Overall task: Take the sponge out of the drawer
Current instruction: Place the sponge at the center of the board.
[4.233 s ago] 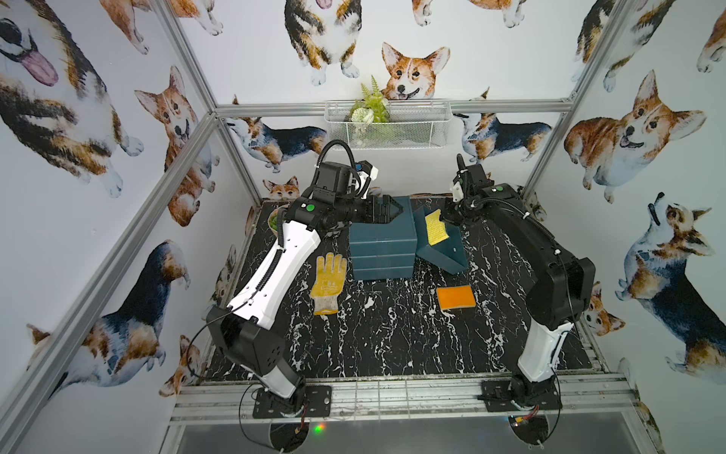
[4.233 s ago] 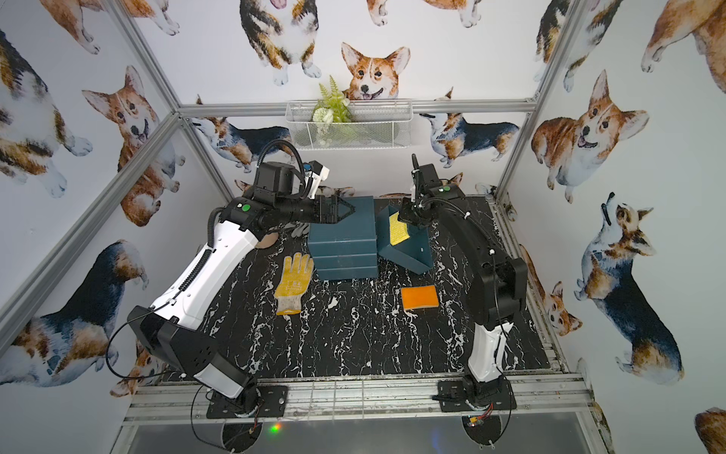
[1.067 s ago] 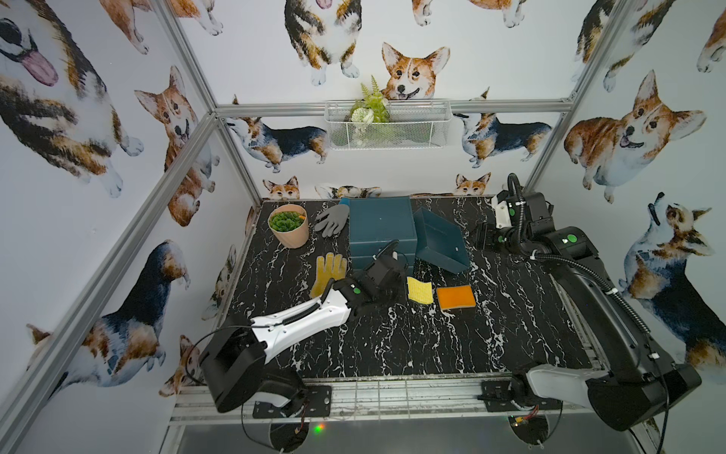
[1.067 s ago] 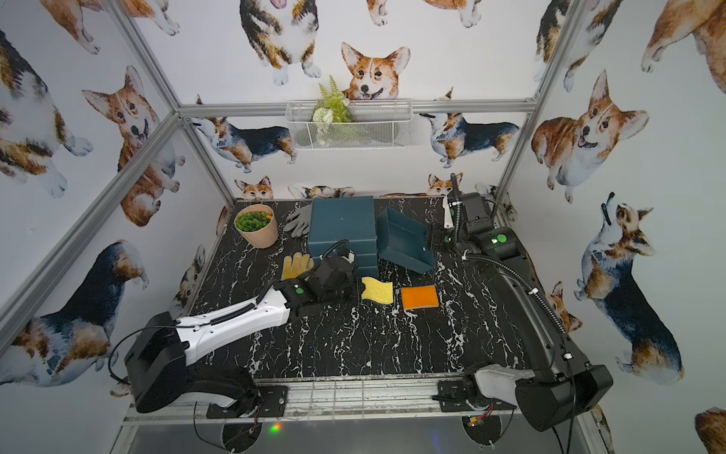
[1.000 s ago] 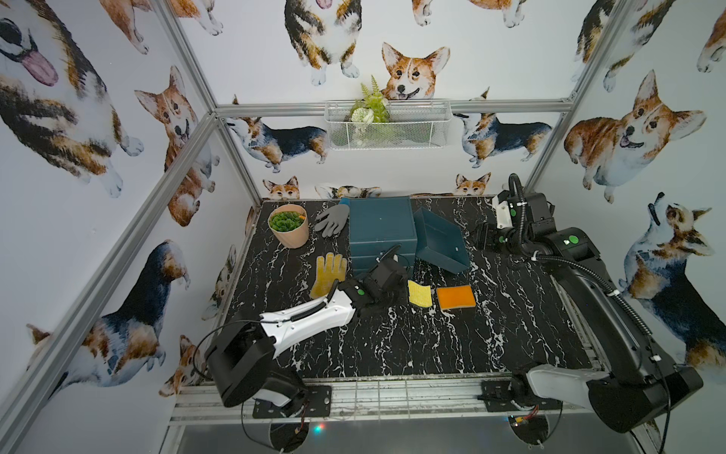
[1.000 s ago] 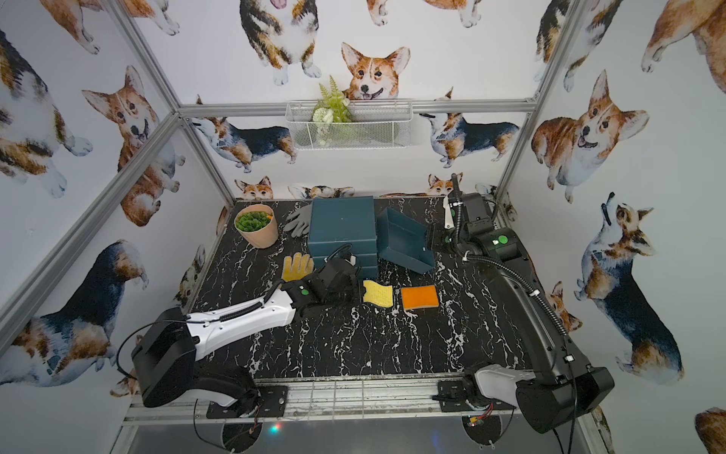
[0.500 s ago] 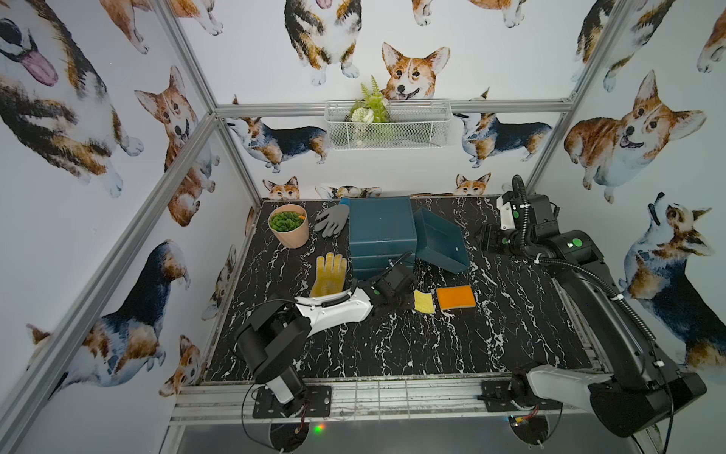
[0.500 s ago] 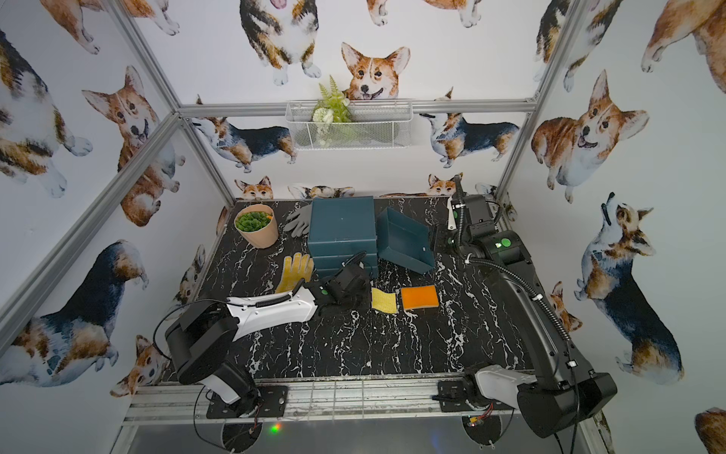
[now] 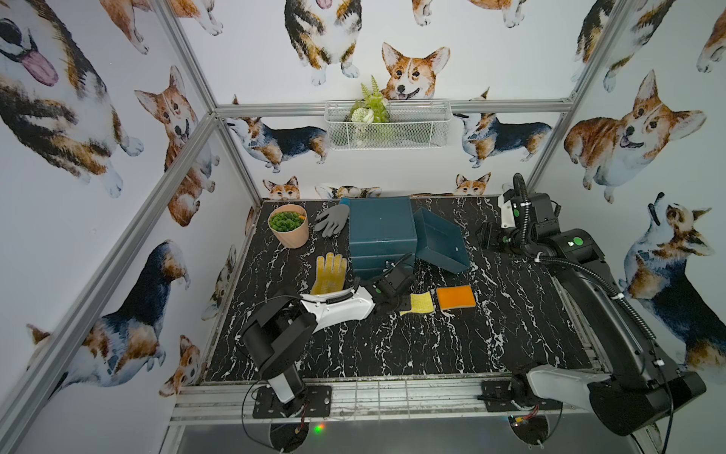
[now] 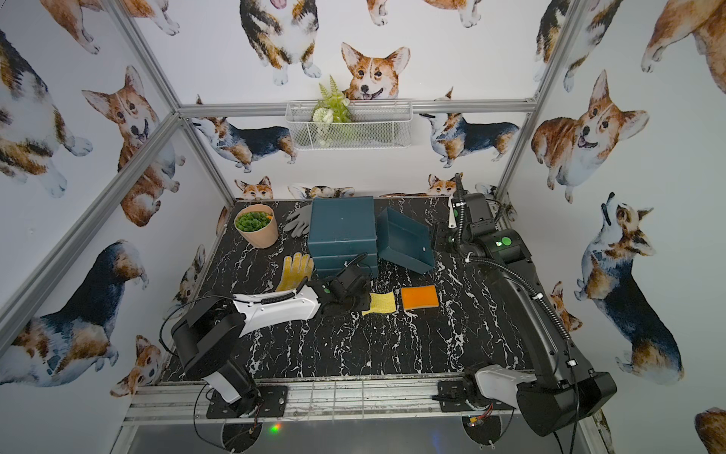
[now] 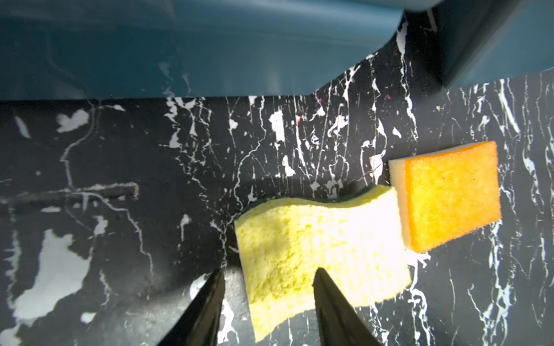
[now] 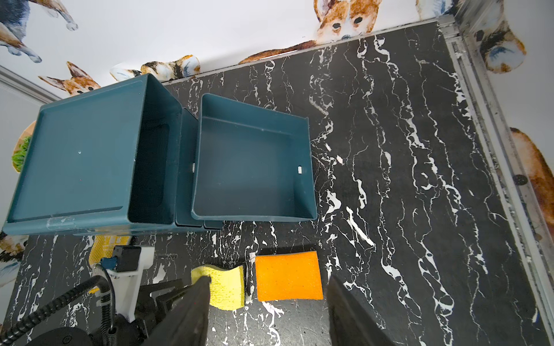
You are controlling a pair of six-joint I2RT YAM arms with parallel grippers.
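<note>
Table [image 9: 432, 353]: yellow sponge [image 9: 420, 303], orange sponge [image 9: 455, 297], gloves [image 9: 329, 273], pot [image 9: 288, 230], cabinet [image 9: 381, 220], drawer [image 9: 444, 251]

White-shelled left arm [image 9: 338, 308], black fingers [image 11: 207, 308]

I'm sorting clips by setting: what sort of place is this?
Most likely a robot test cell, not a real room: an aluminium frame holds corgi-print wall panels, and a left arm and a right arm are mounted on a front rail at a marble-patterned table.
</note>
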